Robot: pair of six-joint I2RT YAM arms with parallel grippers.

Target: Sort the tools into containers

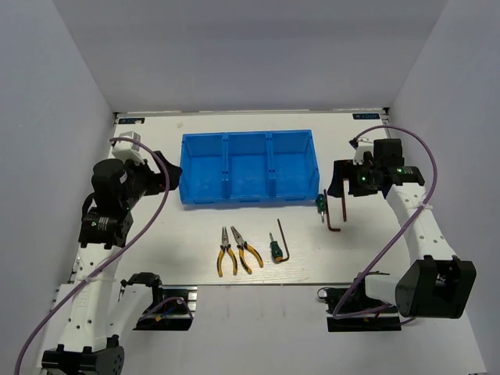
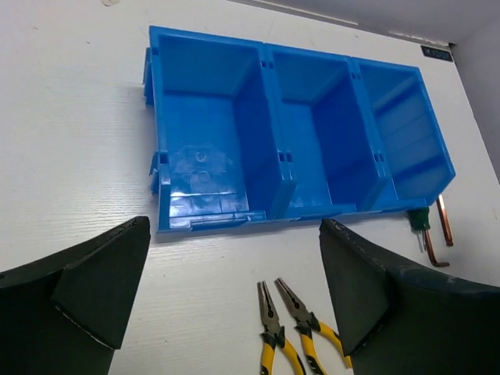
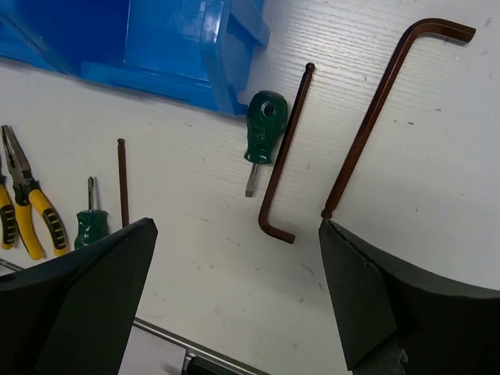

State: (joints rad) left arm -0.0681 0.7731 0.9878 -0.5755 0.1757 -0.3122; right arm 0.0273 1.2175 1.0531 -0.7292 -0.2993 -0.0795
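Observation:
The blue three-compartment tray lies at the back centre with all compartments empty; it also shows in the left wrist view and the right wrist view. Two yellow-handled pliers lie side by side in front of it. Beside them lie a green screwdriver and a thin hex key. A second green screwdriver and two brown hex keys lie off the tray's right front corner. My left gripper is open and empty left of the tray. My right gripper is open and empty above the right hex keys.
Purple cables loop from both arms over the table sides. The arm bases stand at the near edge. Grey walls enclose the white table on three sides.

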